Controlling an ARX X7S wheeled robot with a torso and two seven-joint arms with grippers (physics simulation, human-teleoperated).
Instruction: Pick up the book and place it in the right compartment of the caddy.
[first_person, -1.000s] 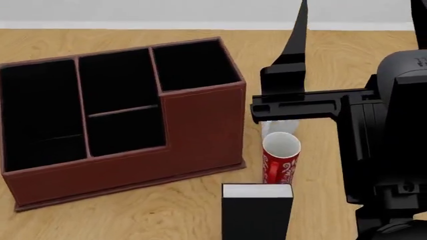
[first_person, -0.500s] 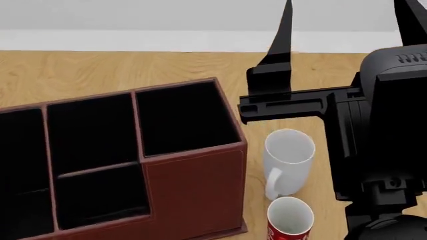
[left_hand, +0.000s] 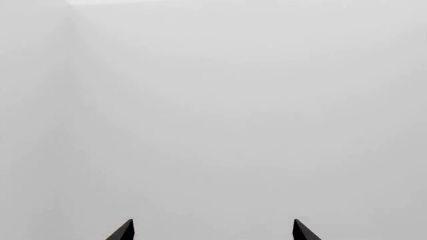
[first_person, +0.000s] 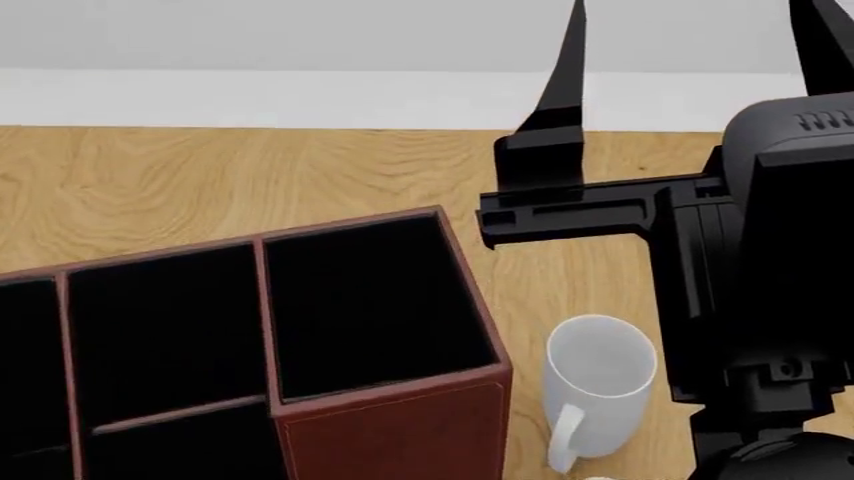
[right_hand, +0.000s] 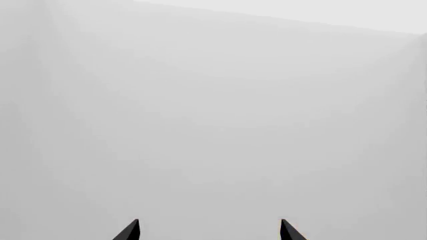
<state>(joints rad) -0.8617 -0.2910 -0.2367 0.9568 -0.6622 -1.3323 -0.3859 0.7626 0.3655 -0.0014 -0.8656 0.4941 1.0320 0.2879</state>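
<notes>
The book shows in none of your three views, so you cannot place it from here.

What your head camera does give you is the caddy (first_person: 387, 440), reddish-brown with black-lined sections, filling the view from about 9 o'clock round to 6 o'clock and cut off by the left and bottom edges. Its right compartment (first_person: 367, 300), the tall square-mouthed one, sits just left of centre with its mouth open upward and its dark interior showing nothing inside. To the 9 o'clock side of it lies a lower section with a cross divider.

Just beside the caddy's right wall, toward 5 o'clock, a white mug (first_person: 601, 385) stands upright on the wooden table (first_person: 174, 180), handle turned toward the caddy; whether they touch is hard to tell.

Your right gripper (first_person: 687, 35) is raised at about 1 o'clock, above the far table edge, its two black fingers well apart and holding nothing. Its wrist camera shows only two finger tips spread against blank grey wall.

Your left gripper (left_hand: 212, 231) is outside the head view; its wrist camera likewise shows two tips spread wide, nothing between them, facing bare grey.
</notes>
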